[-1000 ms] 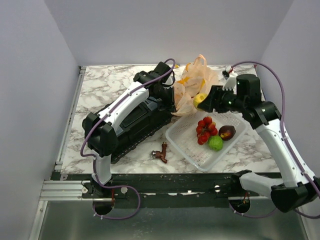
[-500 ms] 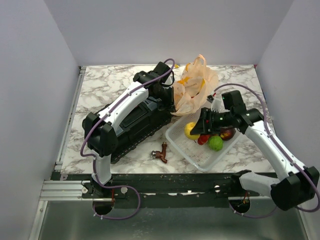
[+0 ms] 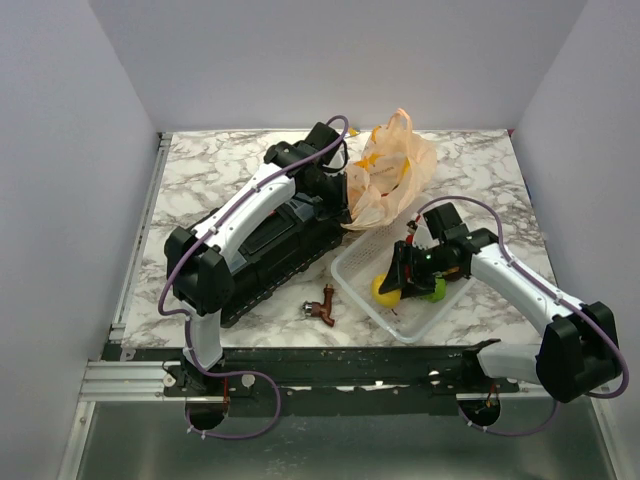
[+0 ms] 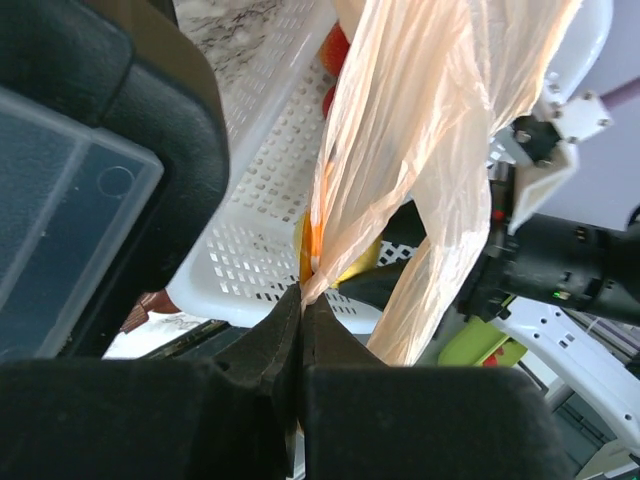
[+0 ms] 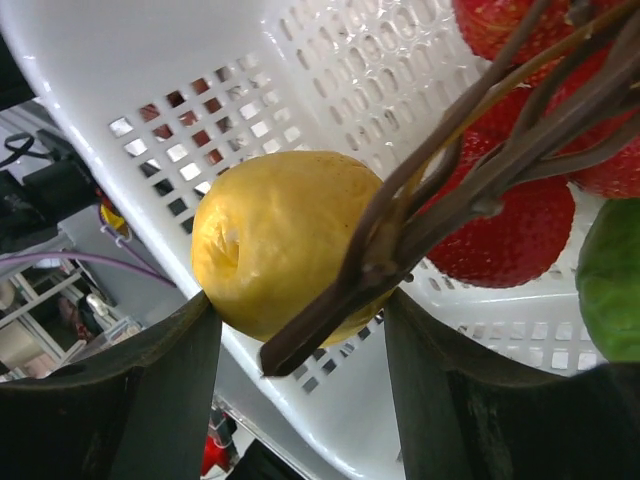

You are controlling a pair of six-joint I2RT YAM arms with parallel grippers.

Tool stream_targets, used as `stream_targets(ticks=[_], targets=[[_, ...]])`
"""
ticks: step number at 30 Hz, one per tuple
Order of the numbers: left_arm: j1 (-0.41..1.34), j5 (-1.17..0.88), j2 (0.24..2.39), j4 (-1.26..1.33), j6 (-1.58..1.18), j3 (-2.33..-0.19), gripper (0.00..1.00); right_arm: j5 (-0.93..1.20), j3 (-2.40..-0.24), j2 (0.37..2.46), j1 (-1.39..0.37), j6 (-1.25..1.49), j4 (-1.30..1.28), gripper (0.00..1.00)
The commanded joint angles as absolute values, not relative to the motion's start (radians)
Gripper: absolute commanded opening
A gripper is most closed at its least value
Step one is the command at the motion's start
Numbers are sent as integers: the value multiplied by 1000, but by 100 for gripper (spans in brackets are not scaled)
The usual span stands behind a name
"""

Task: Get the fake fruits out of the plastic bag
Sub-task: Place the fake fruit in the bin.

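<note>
The tan plastic bag (image 3: 395, 172) with banana print lies crumpled at the back of the table. My left gripper (image 3: 349, 192) is shut on a fold of its film (image 4: 318, 262), jaws pressed together. My right gripper (image 3: 390, 284) is down inside the white mesh basket (image 3: 352, 268), shut on a yellow lemon (image 5: 280, 240) that sits between both fingers just above the basket floor. A brown stem of the red berry cluster (image 5: 505, 235) crosses in front of the lemon. The green lime (image 3: 436, 291) lies beside the right wrist.
A long black case (image 3: 265, 245) lies diagonally under the left arm, left of the basket. A small brown-red object (image 3: 322, 306) sits on the marble near the basket's near-left corner. Grey walls close in on the left, back and right.
My right gripper has carried the lemon from beside the bag down and towards me into the basket's near-left part. The left gripper has held still on the bag.
</note>
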State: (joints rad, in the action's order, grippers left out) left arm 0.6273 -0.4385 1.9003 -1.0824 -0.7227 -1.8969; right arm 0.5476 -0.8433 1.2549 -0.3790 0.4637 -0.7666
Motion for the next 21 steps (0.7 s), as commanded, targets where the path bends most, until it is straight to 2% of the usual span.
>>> stream_targets(ticks=[1,3,7,10,11,12,16,19,21], targets=[[626,-425,1883,-1090,-731,-1954,0,472,-804,1268,-389,493,-684,26],[625,-417,1878,-1089,-733,-1954,0,459,-796,1287,-390,497,-677,36],[626,-385,1864,-1090,-728,-1956,0,437,-828,1300,-389,492,-706,62],[625,-367,1857,-1095,-723,-1959,0,403,-881,1283,-389,461,-761,78],[627,-361,1853,-1094,-716,-1966,0,368,-935,1248,-390,426,-808,92],[627,-359,1856,-1097,-711,-1969,0,338,-960,1231,-389,423,-823,95],[633,-359,1870,-1112,-703,-1983,0,256,-1059,1140,-388,426,-798,98],[649,-359,1872,-1108,-696,-1983,0,186,-1161,1118,-388,441,-753,83],[661,-360,1879,-1111,-692,-1987,0,105,-1249,1148,-388,447,-747,79]])
